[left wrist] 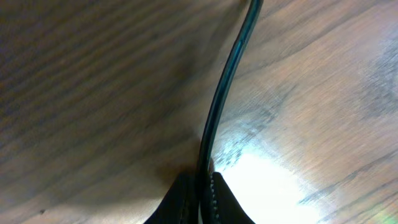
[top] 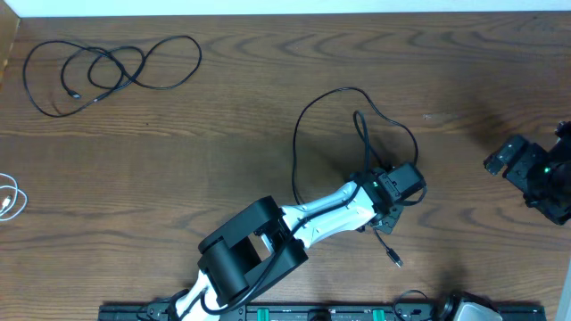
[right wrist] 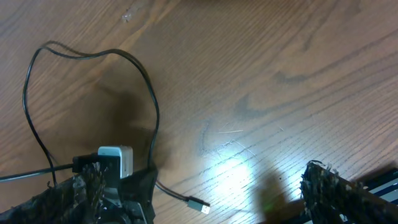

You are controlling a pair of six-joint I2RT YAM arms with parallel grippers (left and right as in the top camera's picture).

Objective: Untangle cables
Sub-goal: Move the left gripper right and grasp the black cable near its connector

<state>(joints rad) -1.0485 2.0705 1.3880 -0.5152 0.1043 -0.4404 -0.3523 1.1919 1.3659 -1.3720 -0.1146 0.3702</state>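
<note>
Roughly midway along the brown wood-grain tabletop (top: 223, 143), toward the edge by the arm bases, the left pincer (top: 385, 212) is clenched on a thin black cable with a small plug end (top: 308, 116). The wrist view shows its dark fingertips (left wrist: 224, 205) pressed together, with the cord running straight up from between them. From the grip, the cable sweeps in one open loop toward the far edge, and its short plug tail lies toward the near edge. The hold seems meant for dragging this cord clear. A second thin black cable (top: 111, 67) lies looped over itself in the far left corner, well apart. A short white cable (top: 9, 198) sits at the left edge. The right pincer (top: 510, 160) hangs released, jaws wide, near the right edge, probably kept free to help.
</note>
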